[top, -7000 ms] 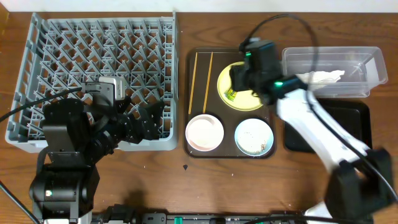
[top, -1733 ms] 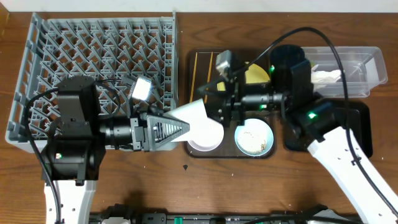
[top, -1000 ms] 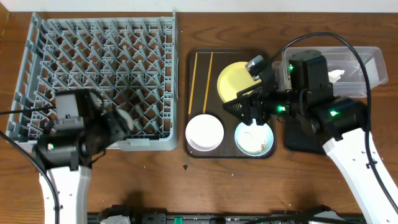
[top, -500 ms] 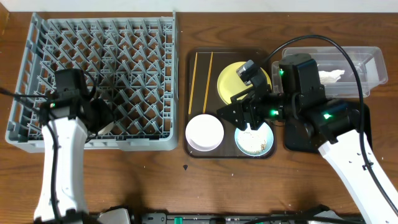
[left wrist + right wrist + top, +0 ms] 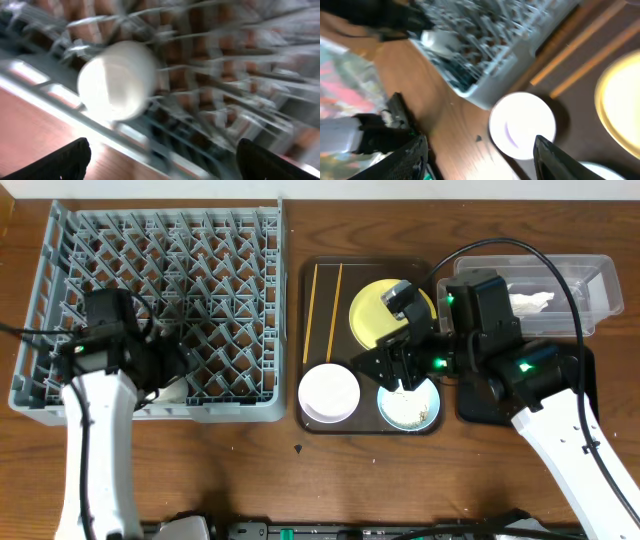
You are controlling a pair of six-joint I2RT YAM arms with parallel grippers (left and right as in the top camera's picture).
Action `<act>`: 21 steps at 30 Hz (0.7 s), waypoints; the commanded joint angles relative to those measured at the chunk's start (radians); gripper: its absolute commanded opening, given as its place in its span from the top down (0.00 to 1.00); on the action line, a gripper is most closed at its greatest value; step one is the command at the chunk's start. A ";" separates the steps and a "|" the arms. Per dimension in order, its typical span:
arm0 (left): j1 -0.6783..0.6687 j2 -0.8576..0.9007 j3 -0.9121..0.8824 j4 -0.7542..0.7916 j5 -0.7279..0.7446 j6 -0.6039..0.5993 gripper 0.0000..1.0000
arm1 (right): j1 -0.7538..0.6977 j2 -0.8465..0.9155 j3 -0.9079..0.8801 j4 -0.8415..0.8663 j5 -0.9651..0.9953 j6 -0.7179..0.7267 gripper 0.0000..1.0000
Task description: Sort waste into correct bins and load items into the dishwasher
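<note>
L gripper (image 5: pixel 162 145): released, fingers wide apart, over front edge of grey dish rack (image 5: pixel 160 260) | small white cup (image 5: pixel 117 80): in rack among pegs, clear of fingers | R gripper (image 5: pixel 480 142): released, above brown tray (image 5: pixel 310 420) | yellow plate (image 5: pixel 380 310), chopsticks (image 5: pixel 314 310): on tray | writing: wrist views too blurred to read

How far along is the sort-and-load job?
Done: white cup lies in the rack, napkin sits in the clear tub. In hand: nothing; left hand and right hand are open, the right above the light blue bowl. Left: yellow plate, white bowl, the light blue bowl's scraps and chopsticks, all on the brown tray.
</note>
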 commanded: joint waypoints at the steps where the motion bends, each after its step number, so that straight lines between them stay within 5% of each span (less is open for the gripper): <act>1: 0.002 -0.104 0.082 -0.034 0.304 0.192 0.08 | 0.010 -0.006 0.005 -0.046 0.245 0.134 0.35; 6: -0.007 -0.231 0.087 -0.081 0.564 0.338 0.08 | 0.012 -0.001 0.004 -0.140 0.378 0.250 0.39; 21: -0.232 -0.333 0.086 -0.157 0.538 0.364 0.09 | 0.167 0.227 -0.015 -0.212 0.528 0.356 0.53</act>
